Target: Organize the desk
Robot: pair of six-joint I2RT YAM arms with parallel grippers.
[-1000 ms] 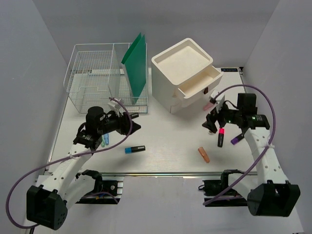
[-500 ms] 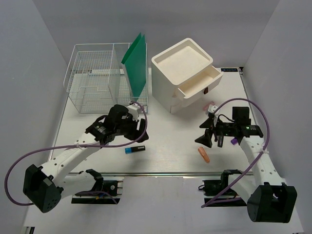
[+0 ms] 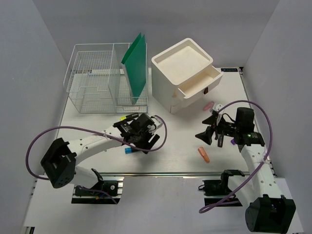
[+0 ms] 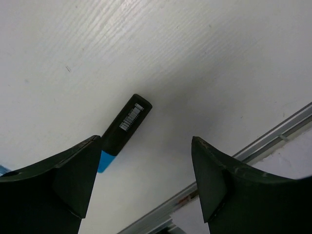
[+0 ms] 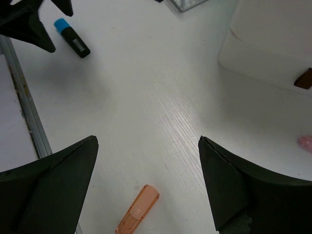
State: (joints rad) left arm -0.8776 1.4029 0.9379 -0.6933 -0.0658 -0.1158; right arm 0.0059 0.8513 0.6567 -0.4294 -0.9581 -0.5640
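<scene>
On the white table (image 3: pixel 175 139) spread beneath both arms, shift the wide, empty left end effector (image 4: pixel 146 185) sideways to straddle the blue-capped marker (image 4: pixel 124 127) crosswise, then lower squarely before closing, with the right end effector (image 5: pixel 148 185), equally wide and empty, poised near the orange pen (image 5: pixel 138 210).

Enclosed on three sides: back wall (image 3: pixel 156 17), left wall (image 3: pixel 24 73), right wall (image 3: pixel 290 53), all plain pale grey. Lit evenly, shadows soft.
</scene>
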